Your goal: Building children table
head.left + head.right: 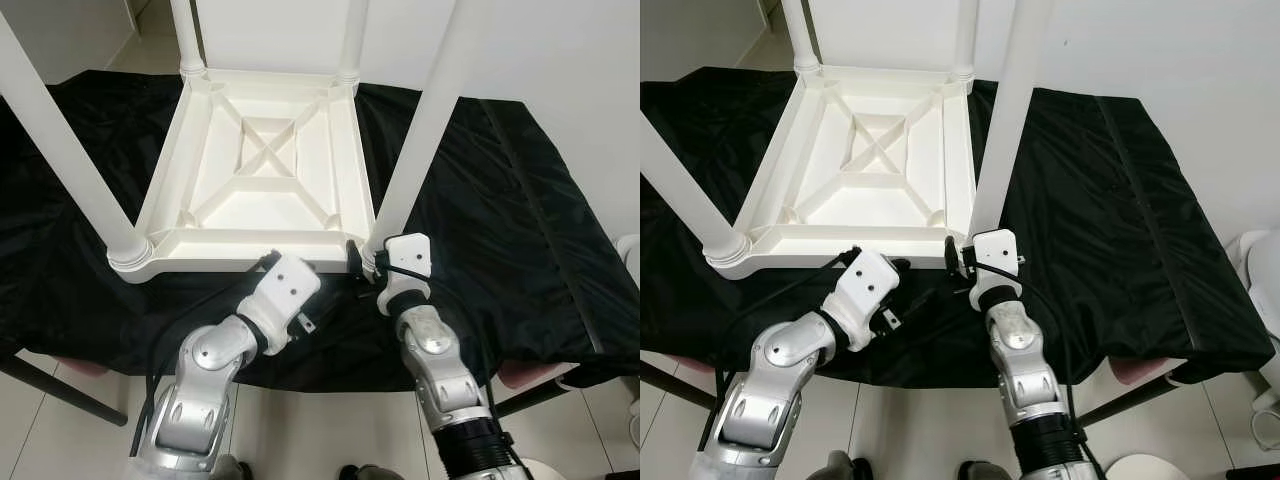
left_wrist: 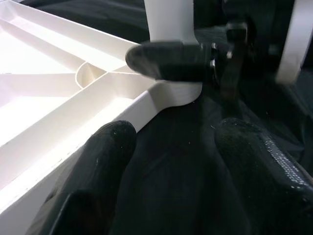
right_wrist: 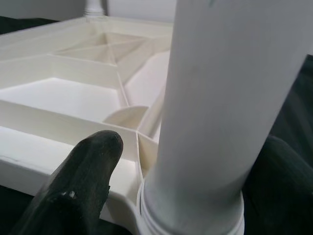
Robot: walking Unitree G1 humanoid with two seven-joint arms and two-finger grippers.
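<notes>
- Open around the near right leg (image 1: 415, 140) just above its socket, the right gripper (image 3: 195, 161) has one finger on each side of the post.
- Left gripper (image 2: 171, 147), fingers spread and holding nothing, hovers over the black cloth (image 1: 500, 200) beside the near rim, aimed at that same corner.
- Upturned table top (image 1: 255, 170) lies ahead; the leg's long axis rises away from the claw, so the right arm is nearer.

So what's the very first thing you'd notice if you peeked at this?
A big white table lying upside down on a black cloth, with its four legs sticking up. The right gripper has its black fingers around the near right leg, close to where it joins the tabletop. The left gripper hovers open beside that corner.
</notes>
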